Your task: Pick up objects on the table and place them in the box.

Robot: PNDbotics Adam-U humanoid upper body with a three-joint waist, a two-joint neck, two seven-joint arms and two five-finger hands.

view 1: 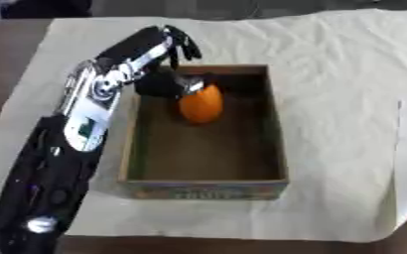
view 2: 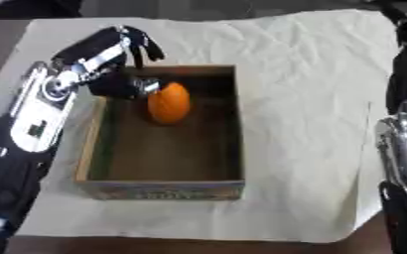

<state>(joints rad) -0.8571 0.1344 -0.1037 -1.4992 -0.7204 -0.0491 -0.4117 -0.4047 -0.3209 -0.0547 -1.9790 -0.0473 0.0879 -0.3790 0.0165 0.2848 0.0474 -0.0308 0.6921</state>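
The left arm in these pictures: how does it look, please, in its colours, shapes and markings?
The left arm is mostly black below, with a long white and silver panel carrying small dark markings. A round silver joint sits near the wrist, another near the bottom edge. The left hand is black, its fingers slim and dark. No loose cables show.

The left arm [view 1: 85,124] is built of black casing, broken by a silver-white section along the forearm on which a small dark square marking is set. A round silver joint is seen near the wrist, and the left hand [view 1: 179,47] is made of black fingers. At the right edge, the right arm [view 2: 404,149] is shown as black with silver-grey parts.
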